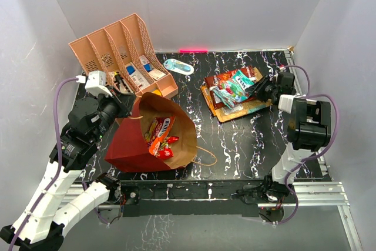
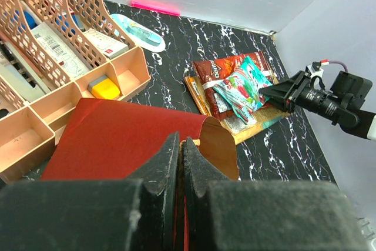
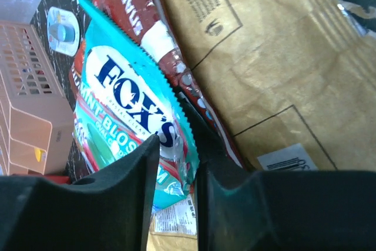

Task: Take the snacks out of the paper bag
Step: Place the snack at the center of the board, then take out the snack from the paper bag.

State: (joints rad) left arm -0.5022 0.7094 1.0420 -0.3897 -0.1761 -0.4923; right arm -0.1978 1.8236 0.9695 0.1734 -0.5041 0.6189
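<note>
Though left gripper (image 2: 180, 140) pinches paper bag (image 2: 117, 139), right gripper (image 3: 171, 132) stands ajar over white-walled table (image 1: 235, 140).

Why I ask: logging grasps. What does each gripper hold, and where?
Left gripper pinches the paper bag by its handle. Right gripper straddles the teal packet, jaws parted: apparently no hold.

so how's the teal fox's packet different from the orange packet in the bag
Place: the teal crinkly Fox's packet lies out on the pile of packets, while the orange foil packet lies inside the dark-red paper bag.
Contact: the teal packet's edge sits between the parted jaws of the right gripper; no jaws reach the orange packet.
Colour: teal with a dark blue logo against orange and red.
Both are flat printed snack packets.
</note>
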